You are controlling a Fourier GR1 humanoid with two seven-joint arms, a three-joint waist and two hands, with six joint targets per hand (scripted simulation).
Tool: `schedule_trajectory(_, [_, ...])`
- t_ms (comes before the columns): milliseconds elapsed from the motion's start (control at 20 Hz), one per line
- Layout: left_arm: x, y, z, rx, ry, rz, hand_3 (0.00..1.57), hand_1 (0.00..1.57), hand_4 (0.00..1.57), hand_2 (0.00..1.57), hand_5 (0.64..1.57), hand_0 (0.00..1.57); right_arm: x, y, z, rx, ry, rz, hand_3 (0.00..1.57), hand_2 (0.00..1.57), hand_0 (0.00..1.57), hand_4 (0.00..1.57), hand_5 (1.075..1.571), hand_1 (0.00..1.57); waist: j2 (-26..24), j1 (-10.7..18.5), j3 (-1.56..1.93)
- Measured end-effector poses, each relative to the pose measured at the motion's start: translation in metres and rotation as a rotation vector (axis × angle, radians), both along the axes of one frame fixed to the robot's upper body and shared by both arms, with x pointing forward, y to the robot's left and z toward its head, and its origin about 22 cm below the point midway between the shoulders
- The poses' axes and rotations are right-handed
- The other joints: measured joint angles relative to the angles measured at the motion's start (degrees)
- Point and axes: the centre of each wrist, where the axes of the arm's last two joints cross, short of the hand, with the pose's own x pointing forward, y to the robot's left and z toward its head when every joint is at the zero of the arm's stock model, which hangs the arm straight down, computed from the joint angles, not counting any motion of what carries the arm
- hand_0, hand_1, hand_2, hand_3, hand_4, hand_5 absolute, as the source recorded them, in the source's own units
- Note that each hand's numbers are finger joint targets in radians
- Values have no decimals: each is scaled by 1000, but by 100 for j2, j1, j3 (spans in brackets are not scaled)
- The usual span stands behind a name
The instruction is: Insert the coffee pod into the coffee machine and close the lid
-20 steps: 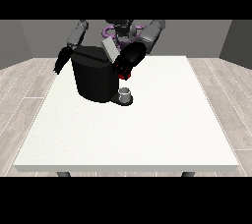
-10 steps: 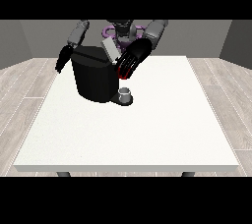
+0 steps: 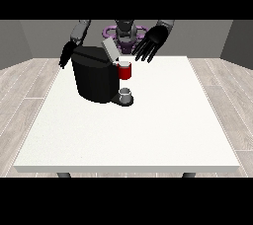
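A black coffee machine [image 3: 94,78] stands on the white worktop [image 3: 148,130] near its far edge, toward the far corner at the view's left. Its grey lid [image 3: 109,50] is tilted up and open, rising from the machine's top toward the robot. Just below the lid, on the side of the machine that faces the view's right, sits a red thing at the machine [image 3: 125,71]. Lower down, on the machine's small base platform, stands a grey thing [image 3: 126,93]; it cannot be told for the coffee pod from here, so the pod's place is left unsaid.

The hand at the view's right [image 3: 151,43] hovers above the far edge of the worktop, up and to the right of the open lid, with its fingers spread apart and holding nothing. The hand at the view's left [image 3: 66,54] hangs just behind the machine's far left shoulder; whether it touches the housing cannot be told, and how it is set cannot be told either.

The relation that matters for the coming move seems to be lid to hand: the raised lid lies down and to the left of the hand at the view's right, well nearer to it than to the other hand, which has the machine's body between it and the lid. The lid's long axis slopes up and away, so closing it would likely call for a push toward the view's right and down, onto the red thing.
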Motion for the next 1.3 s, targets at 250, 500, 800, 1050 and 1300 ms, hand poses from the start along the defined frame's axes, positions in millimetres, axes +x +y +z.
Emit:
schedule_trajectory(250, [-6,-11,-57,-321,105,-53,0,0,418,0,1571,0,-26,-12,-34,9,84,-39,0,0,0,0,1571,0,-674,380,-8])
schedule_trajectory(500, [-30,-17,-147,-734,276,-19,0,0,274,0,1571,0,-47,-29,-53,28,149,-84,0,0,0,0,1571,0,-1426,852,-17])
schedule_trajectory(800, [-78,-14,-236,-947,459,71,0,0,323,0,1571,0,-53,-21,-50,80,133,-23,0,0,0,0,1571,0,-2299,1297,-10])
schedule_trajectory(1050, [-108,-14,-271,-995,538,122,0,0,414,0,1571,0,-44,-22,-28,71,96,72,0,0,0,154,1571,0,-2665,1552,-7])
schedule_trajectory(1300, [-111,-13,-268,-1042,555,136,0,0,429,0,1571,0,-33,-29,-11,18,45,137,0,0,0,0,1571,0,-2662,1761,-4])
